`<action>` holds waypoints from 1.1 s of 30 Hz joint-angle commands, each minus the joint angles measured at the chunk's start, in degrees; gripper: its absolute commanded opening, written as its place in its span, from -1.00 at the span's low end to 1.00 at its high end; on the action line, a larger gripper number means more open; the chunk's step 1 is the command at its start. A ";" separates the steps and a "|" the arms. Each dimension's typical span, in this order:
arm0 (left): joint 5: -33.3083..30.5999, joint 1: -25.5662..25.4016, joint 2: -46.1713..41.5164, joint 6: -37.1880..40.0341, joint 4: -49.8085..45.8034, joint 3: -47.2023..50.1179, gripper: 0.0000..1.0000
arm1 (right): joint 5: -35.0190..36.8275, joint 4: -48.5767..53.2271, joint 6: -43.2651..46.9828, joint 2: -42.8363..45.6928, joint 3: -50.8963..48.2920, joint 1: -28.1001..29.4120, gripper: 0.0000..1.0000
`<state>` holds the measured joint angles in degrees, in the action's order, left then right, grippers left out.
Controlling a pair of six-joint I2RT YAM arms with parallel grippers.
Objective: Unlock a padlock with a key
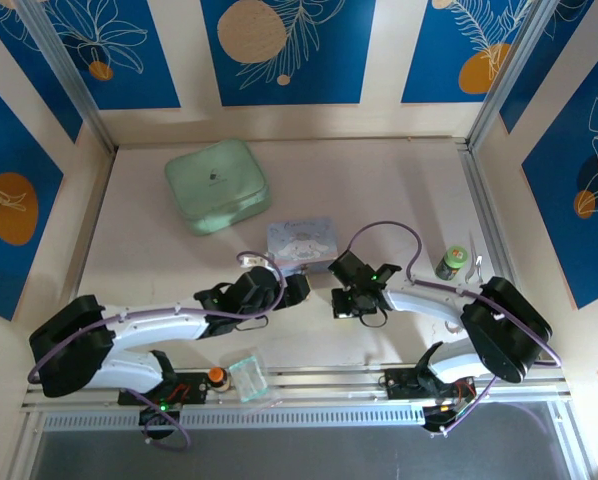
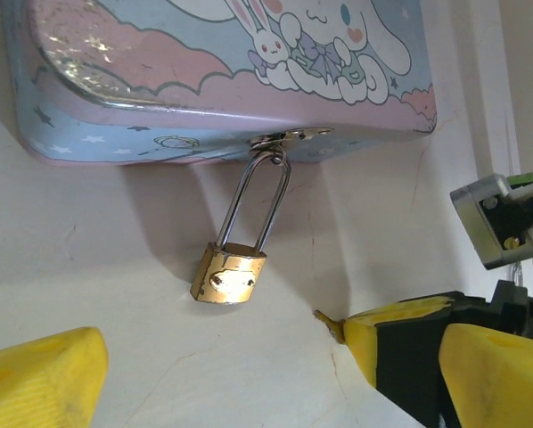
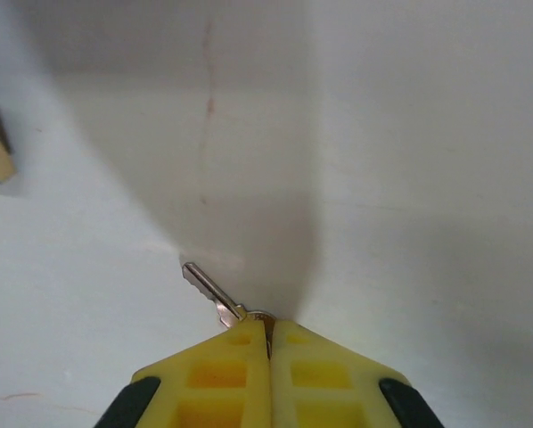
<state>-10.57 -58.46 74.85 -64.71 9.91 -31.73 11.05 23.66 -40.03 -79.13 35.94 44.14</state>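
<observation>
The key (image 3: 209, 292) was pinched by its bow in the fully closed right gripper (image 3: 268, 343), blade pointing ahead and left over the worktop (image 3: 409, 178). The padlock (image 2: 229, 275) hung nearby, its shackle hooked through the hasp (image 2: 289, 136) of the cartoon tin (image 2: 231, 80). The left gripper (image 2: 258, 383) stood wide and empty.

Head of key (image 3: 209, 292) unseen between fingers (image 3: 222, 379)

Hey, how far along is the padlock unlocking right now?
Done: right gripper is shut on the key, blade poking out. In hand: lining that key up with the padlock, which hangs closed from the tin's hasp. To do: insert, turn, free the shackle. The left gripper is open, holding nothing.
</observation>
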 commanded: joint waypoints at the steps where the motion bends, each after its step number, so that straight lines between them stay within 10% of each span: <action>1: 0.15 -0.78 0.89 -0.13 3.11 -0.64 0.80 | -7.97 -7.77 -0.11 0.24 -3.21 -1.78 -0.91; 14: -0.20 -3.39 6.09 -16.41 22.09 3.66 0.50 | -16.72 -12.18 -3.87 8.55 -5.74 -6.20 -0.94; 33: -7.34 -6.59 6.20 -38.07 24.95 4.99 0.30 | -19.38 -22.12 -11.20 14.67 -6.70 -2.98 -0.95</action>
<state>-16.16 -64.55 80.66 -100.18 33.47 -26.76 -6.79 4.58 -49.60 -65.28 30.17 40.12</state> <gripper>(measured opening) 0.665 0.048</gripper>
